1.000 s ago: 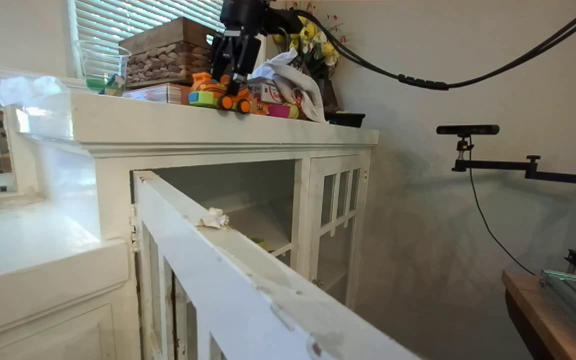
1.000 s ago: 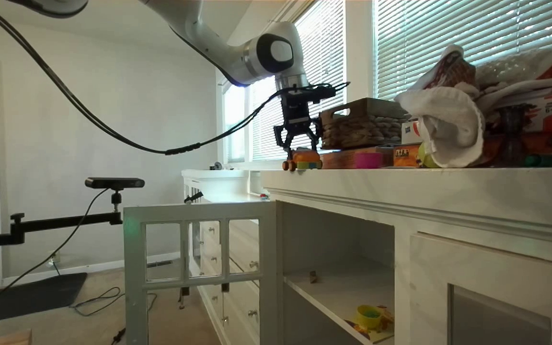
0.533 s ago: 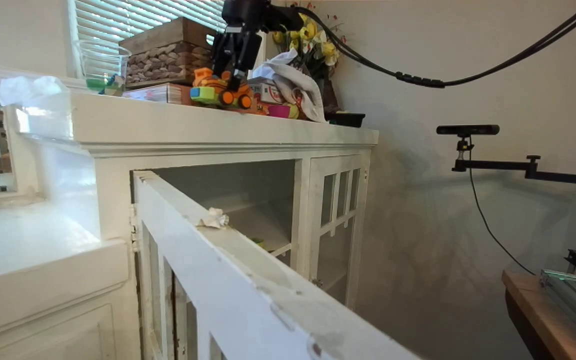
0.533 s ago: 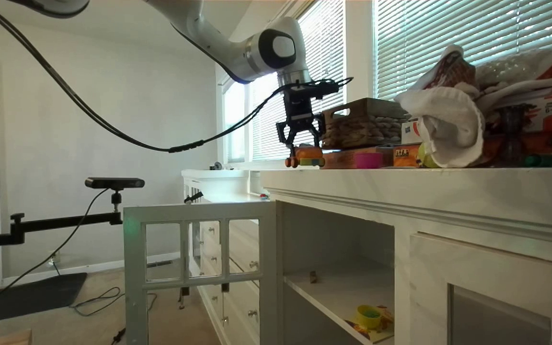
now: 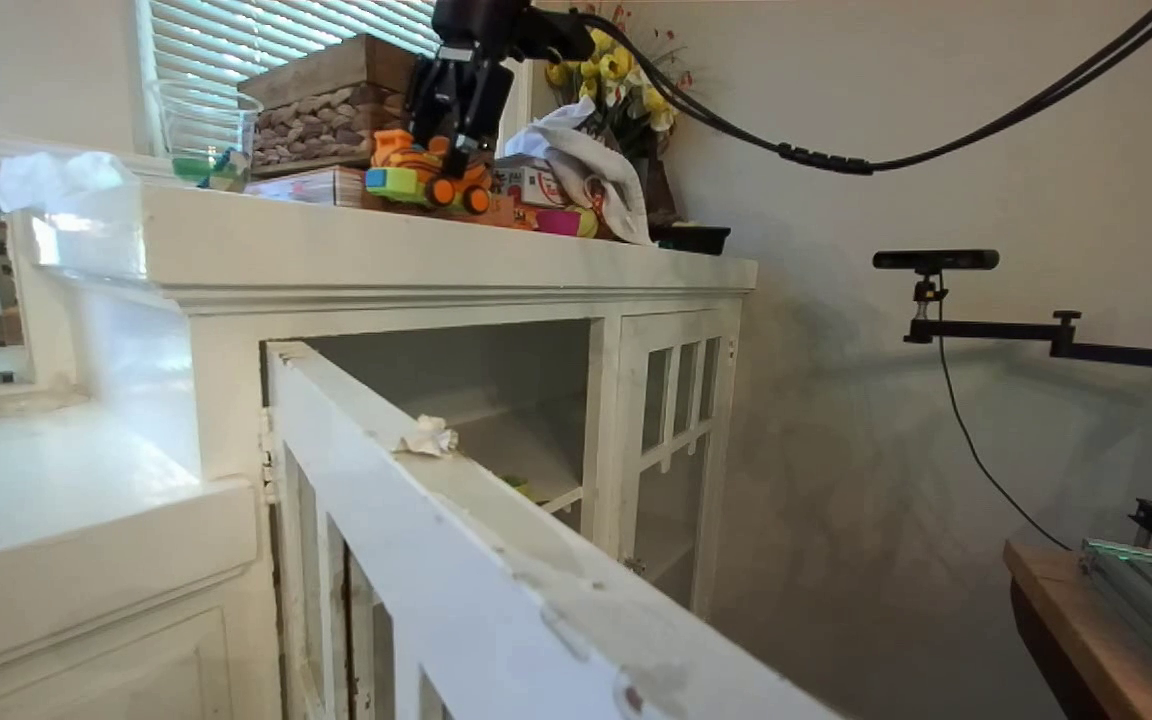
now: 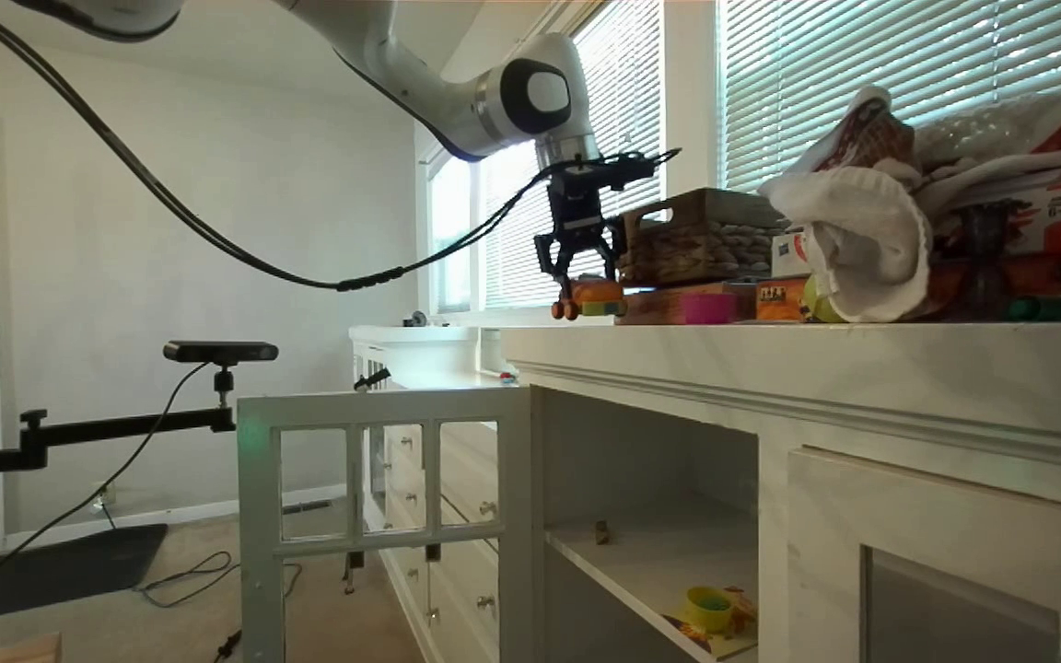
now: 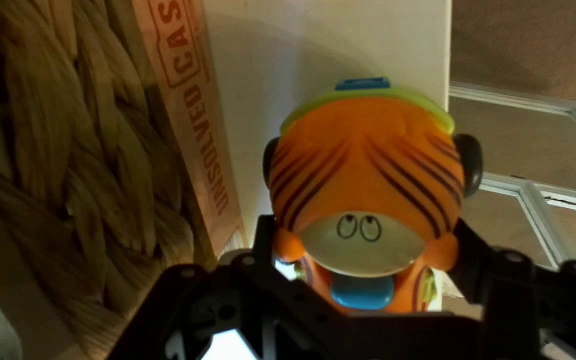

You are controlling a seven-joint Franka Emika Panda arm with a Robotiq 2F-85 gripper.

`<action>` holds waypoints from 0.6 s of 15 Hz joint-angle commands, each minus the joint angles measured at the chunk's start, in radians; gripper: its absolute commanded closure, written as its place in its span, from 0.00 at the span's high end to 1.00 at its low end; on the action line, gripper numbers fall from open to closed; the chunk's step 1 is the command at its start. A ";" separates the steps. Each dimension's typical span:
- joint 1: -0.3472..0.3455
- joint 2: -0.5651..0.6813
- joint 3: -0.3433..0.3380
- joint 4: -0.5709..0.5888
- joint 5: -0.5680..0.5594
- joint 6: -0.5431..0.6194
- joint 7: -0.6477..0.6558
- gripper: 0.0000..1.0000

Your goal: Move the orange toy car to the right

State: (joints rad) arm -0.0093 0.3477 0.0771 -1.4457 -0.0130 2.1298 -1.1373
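My black fingers [image 7: 468, 257] grip the striped orange plastic toy car [image 7: 368, 180]. I should carry it rightward, level, clear of the brown boxy wicker basket [image 6: 705, 249].

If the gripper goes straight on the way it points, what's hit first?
Probably the white cabinet top: the gripper points roughly down, so the orange toy car it holds would likely touch first. Exact gap unclear.

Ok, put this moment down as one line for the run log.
jaws: closed on orange toy car | height: just above cabinet top | nearby: wicker basket | set-down: not yet done
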 commanded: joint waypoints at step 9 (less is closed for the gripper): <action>-0.022 0.038 0.029 0.030 0.027 0.025 -0.105 0.55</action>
State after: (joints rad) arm -0.0121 0.3793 0.0941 -1.4268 -0.0129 2.1491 -1.1994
